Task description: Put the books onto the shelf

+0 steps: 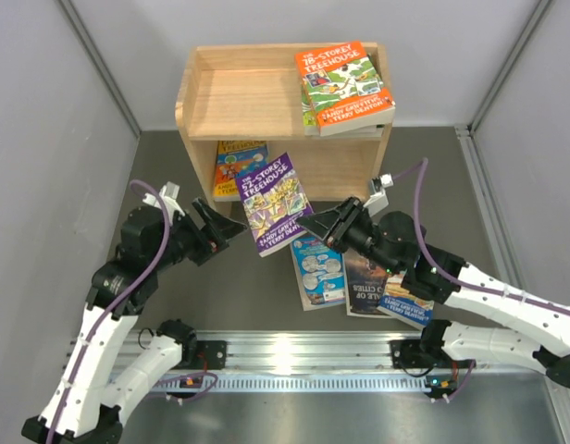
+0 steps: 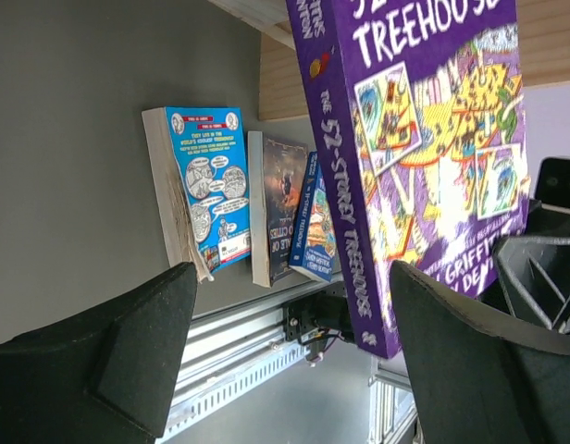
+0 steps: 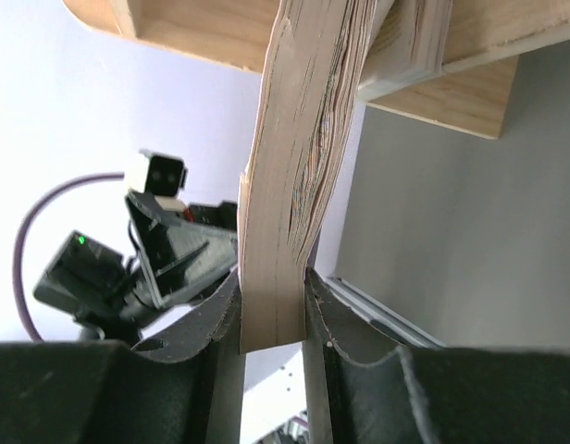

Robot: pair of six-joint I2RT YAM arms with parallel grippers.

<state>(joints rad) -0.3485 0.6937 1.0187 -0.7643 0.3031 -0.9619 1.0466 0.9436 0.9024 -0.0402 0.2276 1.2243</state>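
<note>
Counting seven books: left gripper (image 1: 229, 226) gapes wide by one purple book (image 1: 274, 202), which the right gripper (image 1: 310, 228) pinches by its edge, mid-air before the shelf (image 1: 239, 102). One orange book (image 1: 239, 162) sits in the lower tier, three books (image 1: 319, 268) lie on the table (image 1: 220, 296), and what looks like a stack of two (image 1: 345, 83) is on the shelf's top right.

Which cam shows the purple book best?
Top external: the purple book shows nearly its whole cover, held by the right gripper in front of the shelf. Left wrist shows its spine and part of the cover; right wrist only its clamped page edge.
</note>
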